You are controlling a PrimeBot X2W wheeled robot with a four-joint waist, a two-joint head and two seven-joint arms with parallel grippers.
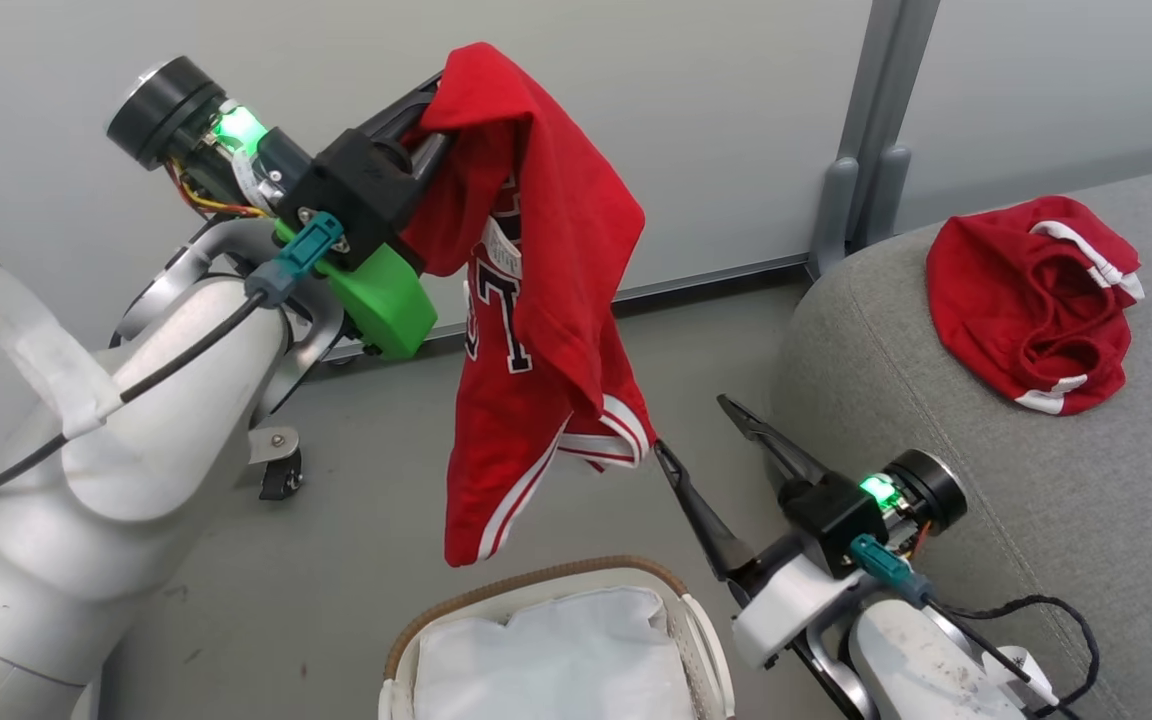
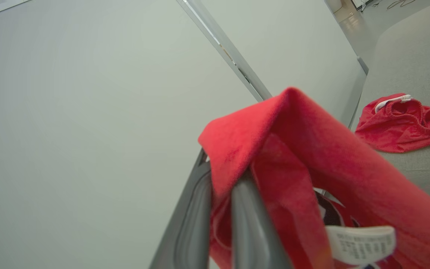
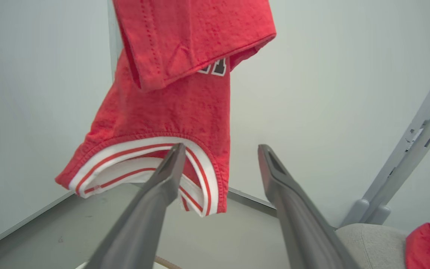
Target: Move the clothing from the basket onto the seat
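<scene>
Hanging from the closed left hand (image 1: 426,120), a red jersey (image 1: 546,330) dangles above the basket (image 1: 536,578). The right hand (image 1: 688,422), fingers spread wide, sits just beside its striped hem. Another red garment (image 1: 1031,300) lies on the seat (image 1: 1036,520) beyond it.

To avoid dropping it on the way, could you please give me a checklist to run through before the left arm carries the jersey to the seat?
1. Left gripper grip on jersey: ok, shut on a fold; jersey hangs free.
2. Jersey above basket rim: ok.
3. Right gripper clear of jersey trim: cannot tell; open, one fingertip close beside it.
4. Bare seat for landing: ok, beside the red garment.
5. Basket emptied: cannot tell; partly out of frame.
</scene>
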